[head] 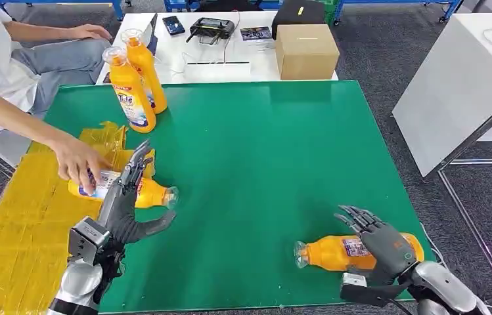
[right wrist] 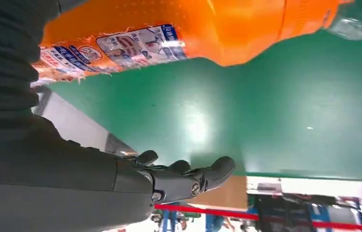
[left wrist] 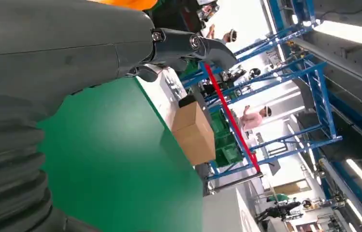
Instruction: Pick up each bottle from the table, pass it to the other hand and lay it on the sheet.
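Head view of a green table (head: 263,164) with a yellow sheet (head: 13,223) laid along its left edge. The left hand (head: 125,203) hangs over the sheet's inner edge with fingers spread and straight, thumb out to the side, gripping nothing; its fingertips reach over a lying bottle (head: 148,193). This bottle rests on its side, partly on the sheet, its clear cap toward the table's middle; it is orange. A person's hand (head: 75,161) rests on the bottle's base end, the sleeve and arm coming in from the left.

The right hand (head: 381,243) sits at the near right of the table, fingers extended and apart, poised over a second lying bottle (head: 335,252), also orange, clear cap toward the left. In the right wrist view the same bottle (right wrist: 193,34) lies on the green surface and the fingers (right wrist: 193,176) stand apart from it, not closed on it.

Two upright bottles (head: 134,82) stand close together at the table's far left corner, both orange with clear caps, labels facing forward.

Beyond the green table, a white table carries a closed cardboard box (head: 305,51), its contents unseen, a black controller (head: 211,27) and a phone (head: 173,25).
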### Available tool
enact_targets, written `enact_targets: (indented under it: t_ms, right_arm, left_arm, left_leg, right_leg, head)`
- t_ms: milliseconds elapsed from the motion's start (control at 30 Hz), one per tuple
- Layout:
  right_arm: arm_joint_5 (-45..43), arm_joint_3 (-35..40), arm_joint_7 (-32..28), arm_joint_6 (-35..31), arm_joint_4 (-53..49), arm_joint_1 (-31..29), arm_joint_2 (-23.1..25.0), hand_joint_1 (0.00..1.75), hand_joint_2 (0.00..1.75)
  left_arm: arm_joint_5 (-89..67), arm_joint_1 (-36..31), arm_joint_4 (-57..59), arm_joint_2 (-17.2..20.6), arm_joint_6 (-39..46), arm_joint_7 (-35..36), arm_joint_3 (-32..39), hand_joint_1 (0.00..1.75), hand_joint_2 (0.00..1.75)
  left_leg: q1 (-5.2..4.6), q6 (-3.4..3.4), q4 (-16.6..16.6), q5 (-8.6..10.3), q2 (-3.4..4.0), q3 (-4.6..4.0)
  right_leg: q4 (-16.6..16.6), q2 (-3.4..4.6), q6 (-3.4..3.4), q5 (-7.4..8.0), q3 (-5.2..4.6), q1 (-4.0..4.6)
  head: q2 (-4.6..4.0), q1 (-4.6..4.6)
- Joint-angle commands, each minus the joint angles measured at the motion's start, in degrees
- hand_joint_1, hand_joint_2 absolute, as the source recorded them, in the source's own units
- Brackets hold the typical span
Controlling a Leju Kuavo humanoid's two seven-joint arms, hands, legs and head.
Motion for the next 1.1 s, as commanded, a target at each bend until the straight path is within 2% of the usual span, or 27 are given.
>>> enact_targets:
  t_ms: [33, 200, 233, 300, 533, 700, 733, 800, 1100]
  right_arm:
    - [-0.85, -1.07, 1.65, 2.49, 5.08, -0.76, -1.43, 0.0, 1.75]
    - [-2.24, -0.7, 3.42, 4.89, 4.41, 0.7, -4.72, 0.0, 1.75]
    - [-2.24, -0.7, 3.42, 4.89, 4.41, 0.7, -4.72, 0.0, 1.75]
    - [-2.42, -0.86, 3.44, 4.9, 4.23, 0.93, -4.98, 0.0, 1.75]
    - [-3.6, -1.39, 5.01, 5.89, 3.11, 2.55, -7.23, 0.0, 1.75]
    - [-3.6, -1.39, 5.01, 5.89, 3.11, 2.55, -7.23, 0.0, 1.75]
    - [-3.6, -1.39, 5.01, 5.89, 3.11, 2.55, -7.23, 0.0, 1.75]
    - [-3.65, -1.35, 5.33, 5.95, 2.84, 2.7, -7.43, 0.0, 1.75]
    - [-3.78, -4.97, 7.99, 4.47, -2.0, 6.47, -9.0, 0.0, 1.75]
  left_arm:
    - [0.36, -2.47, 3.08, 0.5, -0.16, 0.04, -1.54, 0.0, 1.75]
    - [0.38, -2.7, 3.42, 0.56, -0.28, 0.05, -1.58, 0.0, 1.75]
    - [0.38, -2.7, 3.42, 0.56, -0.28, 0.05, -1.58, 0.0, 1.75]
    - [0.38, -2.74, 3.48, 0.55, -0.29, 0.05, -1.6, 0.0, 1.75]
    - [0.43, -2.57, 3.57, 0.49, -0.21, 0.09, -1.56, 0.0, 1.75]
    - [0.43, -2.57, 3.57, 0.49, -0.21, 0.09, -1.56, 0.0, 1.75]
    - [0.43, -2.57, 3.57, 0.49, -0.21, 0.09, -1.56, 0.0, 1.75]
    - [0.43, -2.57, 3.6, 0.5, -0.2, 0.11, -1.54, 0.0, 1.75]
    - [0.36, -1.77, 2.58, 0.57, 0.47, 0.5, -0.74, 0.0, 1.75]
  left_leg:
    - [0.04, 0.0, -0.05, -0.04, -0.1, 0.17]
    - [0.01, -0.01, -0.03, -0.02, -0.1, 0.09]
    - [0.07, -0.02, -0.05, -0.11, -0.15, 0.3]
    - [-0.02, -0.01, -0.05, -0.01, -0.1, 0.09]
    - [-0.01, -0.01, -0.04, -0.04, -0.13, 0.15]
    - [-0.03, -0.01, -0.04, -0.02, -0.04, 0.1]
    - [0.03, -0.02, -0.06, -0.12, -0.05, 0.32]
    - [-0.03, -0.01, -0.05, -0.01, -0.07, 0.1]
    - [-0.01, -0.03, -0.04, -0.1, -0.08, 0.22]
  right_leg:
    - [-0.11, -0.07, -0.04, -0.04, 0.22, 0.04]
    - [-0.07, -0.09, -0.03, -0.03, 0.13, 0.0]
    - [-0.16, -0.12, -0.08, -0.1, 0.39, 0.06]
    - [-0.07, -0.08, -0.03, -0.03, 0.13, -0.03]
    - [-0.09, -0.11, -0.05, -0.06, 0.2, -0.01]
    - [-0.07, -0.03, -0.03, -0.02, 0.12, -0.03]
    - [-0.17, -0.01, -0.08, -0.07, 0.38, 0.04]
    - [-0.07, -0.05, -0.03, -0.02, 0.12, -0.04]
    - [-0.09, -0.05, -0.07, -0.09, 0.26, -0.01]
  head:
    - [0.0, 0.0]
    - [0.0, -0.02]
    - [0.0, 0.0]
    - [0.0, -0.02]
    - [0.0, -0.02]
    - [0.0, -0.02]
    - [0.0, -0.02]
    - [0.0, -0.02]
    - [0.0, -0.02]
